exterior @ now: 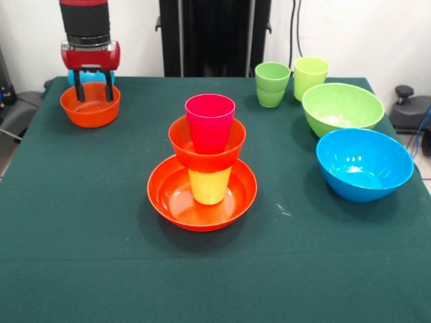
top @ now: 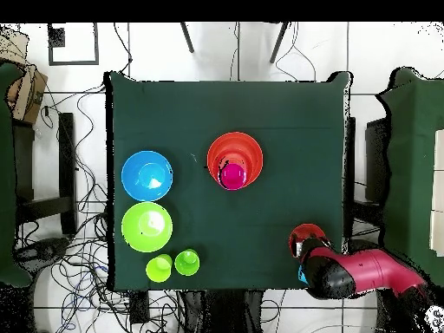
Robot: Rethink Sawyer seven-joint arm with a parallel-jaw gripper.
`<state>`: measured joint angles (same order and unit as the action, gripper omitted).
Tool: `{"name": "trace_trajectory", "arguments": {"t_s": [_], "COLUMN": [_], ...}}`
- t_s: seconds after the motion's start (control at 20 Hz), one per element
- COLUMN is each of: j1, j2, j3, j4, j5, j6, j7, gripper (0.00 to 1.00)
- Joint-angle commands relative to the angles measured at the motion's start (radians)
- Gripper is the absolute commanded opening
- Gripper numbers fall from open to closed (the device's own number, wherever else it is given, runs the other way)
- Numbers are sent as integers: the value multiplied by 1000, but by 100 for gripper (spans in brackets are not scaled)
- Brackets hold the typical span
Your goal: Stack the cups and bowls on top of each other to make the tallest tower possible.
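On the dark green cloth tabletop [exterior: 81, 222], nearest the front camera, stands the tower [exterior: 204, 161]: a wide glossy orange plastic bowl [exterior: 168, 198] as base, a yellow plastic cup [exterior: 209, 186] standing in it, a small orange bowl [exterior: 202, 149] seated on that cup, and a pink plastic cup [exterior: 210, 121] standing in the small bowl. From overhead the tower [top: 234, 162] collapses into rings — orange rims around a pink centre — and the yellow cup is hidden.

To the right in the front view sits a large blue plastic bowl [exterior: 364, 163], with a large lime green bowl [exterior: 342, 108] behind it, the two close together. Farther back stand a light green cup [exterior: 272, 84], which seems to be two nested, and a yellow-green cup [exterior: 310, 76] beside it; overhead they read as two separate green discs.

At the far left corner lies a second small orange bowl [exterior: 90, 104]. The gripper [exterior: 93, 91] reaches into it, its black fingers apart and closed on nothing. Just behind the fingers a sliver of sky blue cup [exterior: 89, 79] shows. Overhead, the red arm covers most of this bowl.
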<state>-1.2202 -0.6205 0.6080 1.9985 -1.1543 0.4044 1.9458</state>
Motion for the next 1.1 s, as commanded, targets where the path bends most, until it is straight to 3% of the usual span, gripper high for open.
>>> {"name": "trace_trajectory", "arguments": {"t_s": [0.05,0.3,1.1], "j1": [46,48,141], "j2": [-35,-77,-11], "j3": [-10,12,-85], "j4": [52,80,49], "j5": [-37,2,-76], "j6": [-9,14,-75], "j7": [-112,-122,9], "gripper": [100,100,100]}}
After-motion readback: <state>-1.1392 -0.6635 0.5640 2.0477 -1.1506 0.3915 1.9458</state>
